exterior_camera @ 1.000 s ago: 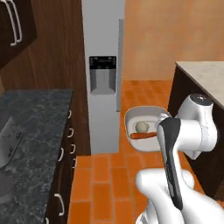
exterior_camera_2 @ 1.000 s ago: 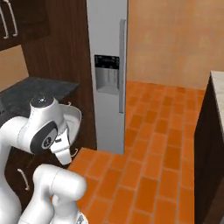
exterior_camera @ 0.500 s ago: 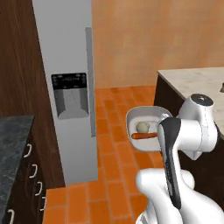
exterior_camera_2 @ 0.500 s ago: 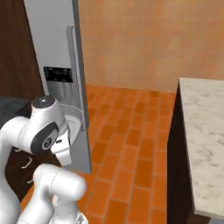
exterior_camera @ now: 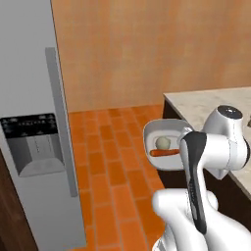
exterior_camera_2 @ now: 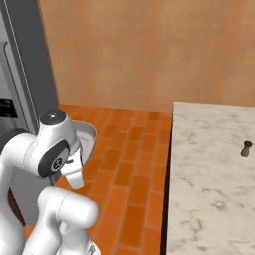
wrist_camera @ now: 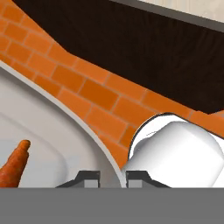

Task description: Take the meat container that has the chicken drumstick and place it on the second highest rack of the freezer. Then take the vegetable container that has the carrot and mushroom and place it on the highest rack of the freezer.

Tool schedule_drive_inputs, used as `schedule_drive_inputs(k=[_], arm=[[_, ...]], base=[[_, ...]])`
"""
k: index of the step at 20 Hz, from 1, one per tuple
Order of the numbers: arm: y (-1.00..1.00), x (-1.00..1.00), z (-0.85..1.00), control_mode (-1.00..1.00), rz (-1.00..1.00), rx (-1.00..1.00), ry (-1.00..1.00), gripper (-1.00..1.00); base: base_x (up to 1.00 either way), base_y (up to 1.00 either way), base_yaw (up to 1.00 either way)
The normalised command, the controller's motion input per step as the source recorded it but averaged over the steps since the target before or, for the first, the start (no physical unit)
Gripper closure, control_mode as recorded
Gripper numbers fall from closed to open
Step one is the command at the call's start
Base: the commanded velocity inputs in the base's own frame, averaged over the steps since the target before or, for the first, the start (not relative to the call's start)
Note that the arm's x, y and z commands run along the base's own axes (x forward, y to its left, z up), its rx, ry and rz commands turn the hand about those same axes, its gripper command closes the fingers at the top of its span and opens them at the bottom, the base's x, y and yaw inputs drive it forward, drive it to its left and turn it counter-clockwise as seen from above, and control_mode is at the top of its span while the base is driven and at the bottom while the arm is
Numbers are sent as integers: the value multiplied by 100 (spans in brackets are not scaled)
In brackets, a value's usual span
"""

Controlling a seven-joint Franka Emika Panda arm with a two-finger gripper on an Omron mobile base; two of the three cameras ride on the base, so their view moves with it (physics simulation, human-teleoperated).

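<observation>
1. Labels: none I can read. The dark dispenser panel (exterior_camera: 32,142) on the freezer (exterior_camera: 29,122) door has small marks along its top strip, too small to make out.
2. I see the vegetable container (exterior_camera: 164,147), a pale rounded tray, held up in the air over the orange brick floor (exterior_camera: 112,162), just in front of the arm's white upper link (exterior_camera: 220,147) in the left base view.
3. The mushroom (exterior_camera: 163,142) and the carrot (exterior_camera: 166,152) lie in the tray side by side, mushroom on the far side, carrot on the near side.
4. Carrot's long axis runs left-right across the tray in the left base view, roughly level. In the hand view its tapered tip (wrist_camera: 19,151) points up and slightly right.
5. Gripper (wrist_camera: 111,177): two dark fingers (wrist_camera: 87,177) show at the bottom of the hand view with the tray's rim (wrist_camera: 65,118) passing between them. Looks closed on the rim, with the carrot off to the left of the fingers, inside the tray.
6. Freezer stands at the left of the left base view, door closed, long grey bar handle (exterior_camera: 61,127) on it, well apart from the tray.
7. Marble table (exterior_camera_2: 214,179) is to the robot's right, with a small dark item (exterior_camera_2: 245,148) on it; can't tell what it is.
8. In the right base view the tray edge (exterior_camera_2: 89,137) peeks out behind the arm's wrist.
</observation>
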Motion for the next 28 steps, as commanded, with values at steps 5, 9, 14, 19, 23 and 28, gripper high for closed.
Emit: schedule_drive_inputs(k=[5,9,14,19,23,28], arm=[[0,0,0,100,0,0,0,100],[0,0,0,100,0,0,0,100],[0,0,0,100,0,0,0,100],[0,0,0,100,0,0,0,100],[0,0,0,100,0,0,0,100],[0,0,0,100,0,0,0,100]], base=[[100,-7,2],[100,-15,2],[100,-41,2],[100,-42,4],[100,-7,21],[100,-15,35]])
